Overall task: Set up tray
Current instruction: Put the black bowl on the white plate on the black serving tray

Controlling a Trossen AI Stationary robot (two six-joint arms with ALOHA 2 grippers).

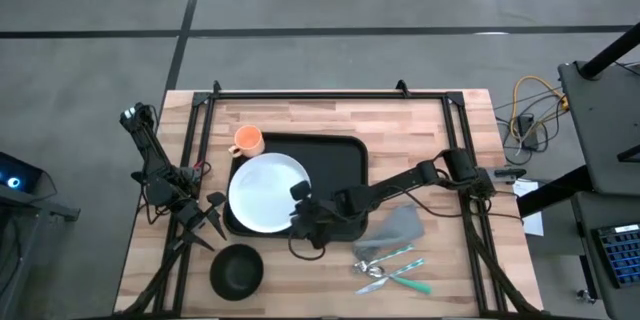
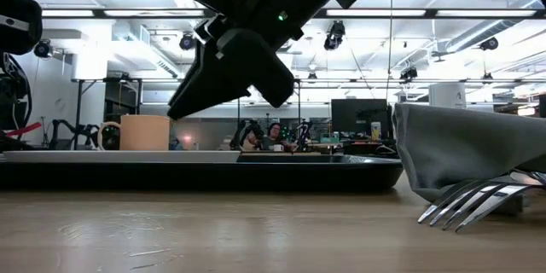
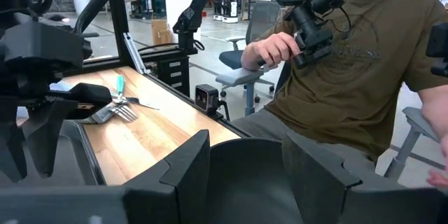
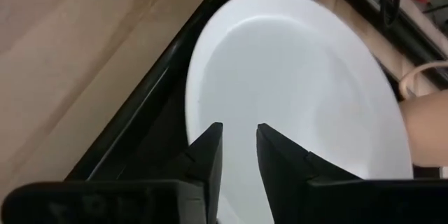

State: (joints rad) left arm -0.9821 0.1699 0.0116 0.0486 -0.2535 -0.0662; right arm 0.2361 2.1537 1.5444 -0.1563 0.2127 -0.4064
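The black tray (image 1: 335, 160) lies mid-table with the white plate (image 1: 265, 192) resting flat on its left half; the plate also fills the right wrist view (image 4: 294, 77). An orange mug (image 1: 247, 141) stands at the tray's far left corner. My right gripper (image 1: 303, 210) (image 4: 239, 143) hovers over the plate's near right edge, fingers a little apart with nothing between them. In the low view it (image 2: 226, 102) hangs clear above the tray (image 2: 196, 171). My left gripper (image 1: 205, 218) (image 3: 248, 164) waits open by the tray's left side.
A black bowl (image 1: 237, 270) sits near the table's near left edge. A grey napkin (image 1: 397, 227) and cutlery with green handles (image 1: 390, 265) lie right of the tray's near corner. A person (image 3: 364, 77) sits beyond the near edge.
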